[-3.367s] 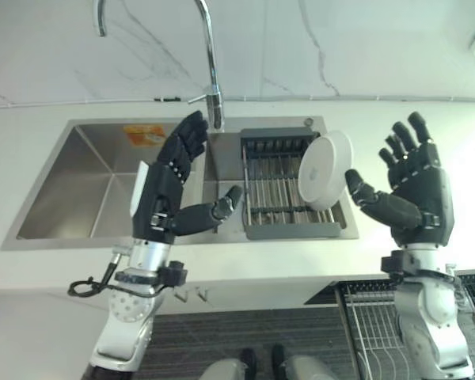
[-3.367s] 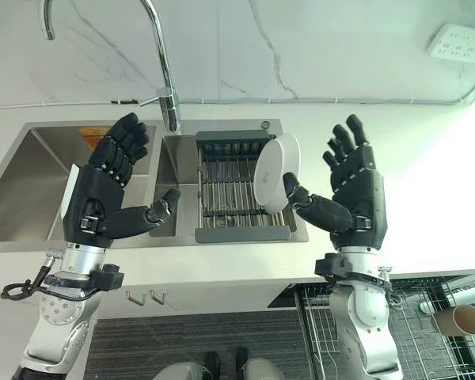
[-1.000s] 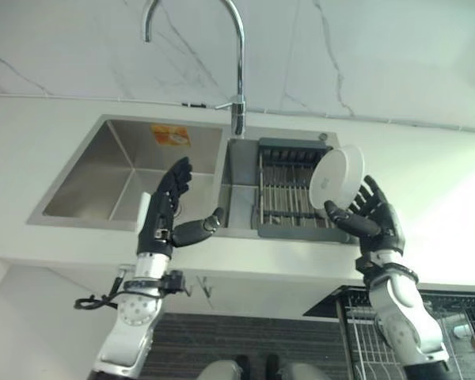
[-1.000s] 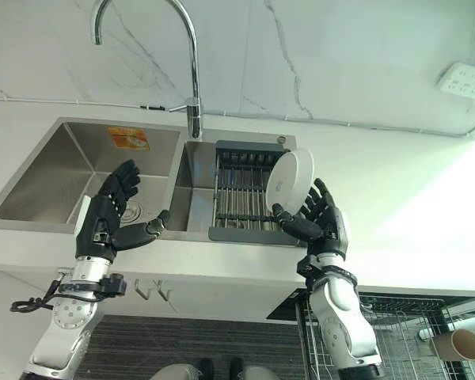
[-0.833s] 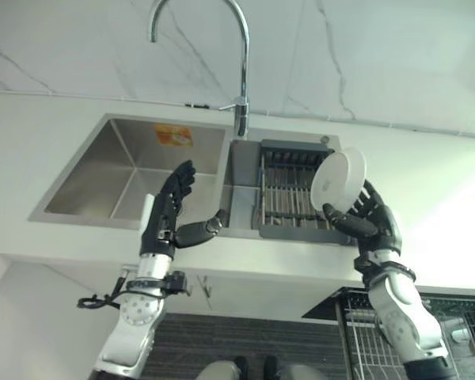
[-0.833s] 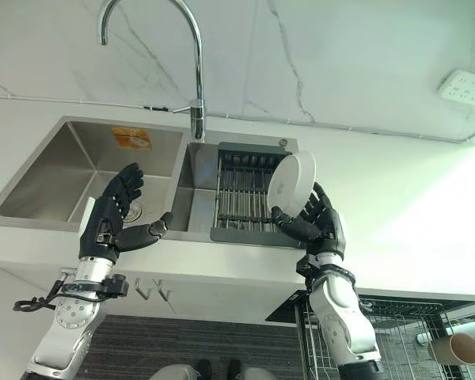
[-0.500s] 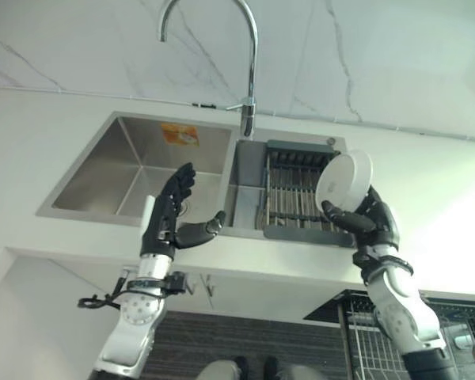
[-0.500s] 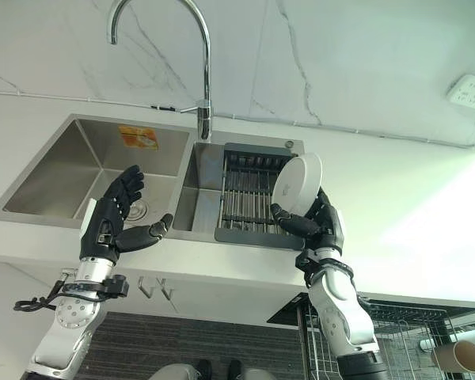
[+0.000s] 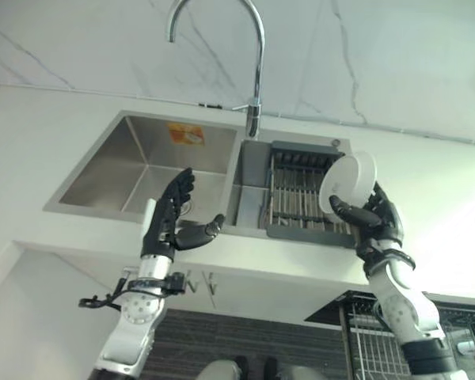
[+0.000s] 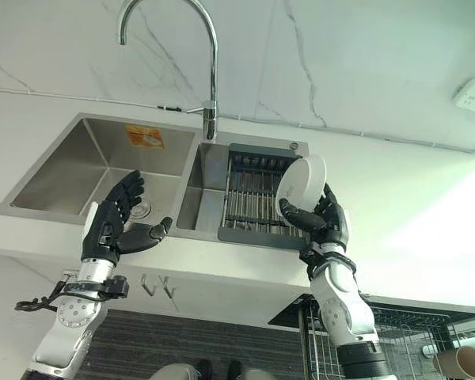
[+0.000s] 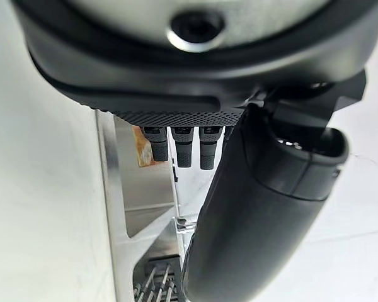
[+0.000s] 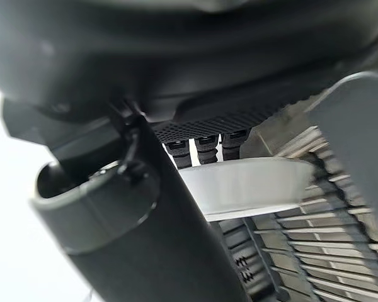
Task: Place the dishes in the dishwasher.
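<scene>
A white bowl (image 9: 347, 185) stands on edge at the right end of the dark drying rack (image 9: 301, 199), which sits in the right basin of the double stainless sink (image 9: 134, 166). The bowl's round underside faces the rack's left side and its rim leans toward the right edge of the sink.

The right hand (image 10: 323, 222) is open around the bowl, not yet gripping it: its thumb crosses the bowl's lower face while the fingers (image 10: 331, 199) reach up behind the rim. In the right wrist view the bowl's white rim (image 12: 246, 187) lies between the thumb and the row of fingertips, with the rack's bars beyond it.

The left hand (image 9: 168, 222) is held above the front edge of the sink's left basin, fingers straight and spread and the thumb stuck out toward the right, touching nothing. The left wrist view shows its fingertips (image 11: 183, 147) straight over the basin's steel wall.

A tall curved tap (image 9: 253, 71) rises from the back edge of the sink between the two basins. The sink is set into a white countertop (image 9: 435, 198) against a marbled white wall. Below the countertop's right end, the wire dishwasher rack (image 10: 396, 344) is pulled out.
</scene>
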`<state>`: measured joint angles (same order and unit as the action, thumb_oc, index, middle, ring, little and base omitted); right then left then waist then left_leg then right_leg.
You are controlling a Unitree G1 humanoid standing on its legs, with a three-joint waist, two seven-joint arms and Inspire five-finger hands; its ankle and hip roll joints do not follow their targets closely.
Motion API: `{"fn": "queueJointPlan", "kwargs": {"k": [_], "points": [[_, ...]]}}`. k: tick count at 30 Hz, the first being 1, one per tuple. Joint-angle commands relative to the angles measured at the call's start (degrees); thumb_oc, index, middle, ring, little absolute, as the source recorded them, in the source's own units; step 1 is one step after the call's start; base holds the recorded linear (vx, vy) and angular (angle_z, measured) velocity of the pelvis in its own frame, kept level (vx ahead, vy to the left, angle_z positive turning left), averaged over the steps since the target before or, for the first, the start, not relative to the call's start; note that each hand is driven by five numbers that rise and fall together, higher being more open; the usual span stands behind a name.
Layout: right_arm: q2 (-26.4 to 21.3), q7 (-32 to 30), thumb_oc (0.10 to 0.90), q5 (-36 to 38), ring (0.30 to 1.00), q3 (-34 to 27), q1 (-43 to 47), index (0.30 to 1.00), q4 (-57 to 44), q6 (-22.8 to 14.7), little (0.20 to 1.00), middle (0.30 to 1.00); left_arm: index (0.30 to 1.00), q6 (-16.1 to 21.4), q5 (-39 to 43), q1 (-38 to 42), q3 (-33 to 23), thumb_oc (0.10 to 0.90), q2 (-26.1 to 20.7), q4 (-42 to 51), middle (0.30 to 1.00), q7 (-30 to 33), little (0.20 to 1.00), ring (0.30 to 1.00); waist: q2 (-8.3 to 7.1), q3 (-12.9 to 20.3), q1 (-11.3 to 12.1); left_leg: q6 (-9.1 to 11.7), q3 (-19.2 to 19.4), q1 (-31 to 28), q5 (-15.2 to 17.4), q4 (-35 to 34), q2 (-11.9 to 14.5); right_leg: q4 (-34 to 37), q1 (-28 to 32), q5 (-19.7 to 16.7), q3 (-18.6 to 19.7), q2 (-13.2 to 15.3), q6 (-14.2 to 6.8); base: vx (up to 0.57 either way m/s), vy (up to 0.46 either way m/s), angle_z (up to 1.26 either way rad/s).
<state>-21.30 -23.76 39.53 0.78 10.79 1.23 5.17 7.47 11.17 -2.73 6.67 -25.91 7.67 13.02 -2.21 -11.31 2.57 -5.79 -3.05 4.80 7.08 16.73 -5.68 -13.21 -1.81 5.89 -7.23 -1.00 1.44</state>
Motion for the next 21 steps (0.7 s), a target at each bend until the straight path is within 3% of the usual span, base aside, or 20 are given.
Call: {"fn": "queueJointPlan", "kwargs": {"k": [1, 2, 3, 4, 5, 16, 21], "points": [[-3.71, -1.24, 0.800, 1.41, 0.900, -4.36, 8.24, 0.900, 0.92, -7.84, 0.900, 0.900, 0.900, 4.57, 1.23, 6.87, 0.52, 0.800, -2.43, 3.54, 0.900, 0.88, 0.900, 0.900, -0.57, 4.86, 1.74, 3.42, 0.33, -0.64, 2.97, 0.46, 2.67, -3.98, 0.54, 1.91, -0.75, 2.78, -4.04, -0.03, -0.009, 0.09], [-4.00, -1.44, 0.800, 1.60, 0.900, -4.43, 8.98, 0.900, 1.53, -8.05, 0.900, 0.900, 0.900, 4.41, 1.32, 7.08, 0.61, 0.800, -2.51, 3.44, 0.900, 0.98, 0.900, 0.900, -0.56, 4.90, 1.90, 3.44, 0.24, -0.66, 2.99, 0.46, 2.64, -3.98, 0.58, 1.96, -0.89, 2.82, -4.01, -0.04, -0.017, 0.11], [-4.89, -0.83, 0.726, 1.59, 0.789, -4.27, 11.15, 0.789, 3.62, -7.96, 0.789, 0.789, 0.900, 4.20, 1.74, 7.58, 0.90, 0.800, -2.82, 3.20, 0.900, 1.07, 0.900, 0.900, -0.49, 4.97, 2.48, 3.52, -0.13, -0.63, 2.98, 0.46, 2.48, -3.98, 0.70, 2.09, -1.26, 2.96, -3.96, -0.03, -0.016, 0.13], [-5.12, -0.75, 0.595, 1.45, 0.592, -4.13, 11.54, 0.592, 4.12, -8.05, 0.592, 0.592, 0.900, 4.22, 1.87, 7.70, 0.95, 0.800, -2.83, 3.09, 0.900, 1.04, 0.900, 0.900, -0.49, 4.95, 2.58, 3.54, -0.16, -0.63, 2.95, 0.46, 2.46, -3.98, 0.71, 2.09, -1.38, 3.02, -3.96, -0.03, -0.018, 0.13], [-5.50, -0.63, 0.400, 1.62, 0.300, -3.87, 12.24, 0.300, 4.95, -8.32, 0.300, 0.300, 0.900, 4.29, 2.14, 7.87, 1.02, 0.800, -2.83, 2.94, 0.900, 1.02, 0.900, 0.900, -0.47, 4.93, 2.73, 3.59, -0.25, -0.61, 2.90, 0.46, 2.44, -3.98, 0.75, 2.09, -1.57, 3.11, -3.96, -0.01, -0.017, 0.10], [-13.52, 6.48, 0.400, 7.03, 0.300, 0.29, 24.11, 0.300, 22.07, -1.37, 0.300, 0.300, 0.900, 3.67, 4.06, 9.32, 1.99, 0.800, -4.64, 2.47, 0.900, -0.94, 0.900, 0.900, -0.68, 5.47, 5.38, 4.32, -1.61, -0.05, 2.21, 0.46, 2.04, -3.98, 1.22, 2.72, -3.58, 3.75, -3.58, -0.03, -0.019, 0.09], [-14.27, 6.21, 0.400, 4.89, 0.300, 1.09, 25.40, 0.300, 23.16, -2.65, 0.300, 0.300, 0.900, 4.69, 7.15, 9.13, 2.38, 0.800, -4.80, 2.49, 0.900, -1.88, 0.900, 0.900, -0.40, 5.64, 5.50, 4.45, -1.99, 0.02, 1.92, 0.46, 1.87, -3.98, 1.38, 2.90, -3.59, 3.72, -3.51, -0.01, 0.003, 0.01]]}}
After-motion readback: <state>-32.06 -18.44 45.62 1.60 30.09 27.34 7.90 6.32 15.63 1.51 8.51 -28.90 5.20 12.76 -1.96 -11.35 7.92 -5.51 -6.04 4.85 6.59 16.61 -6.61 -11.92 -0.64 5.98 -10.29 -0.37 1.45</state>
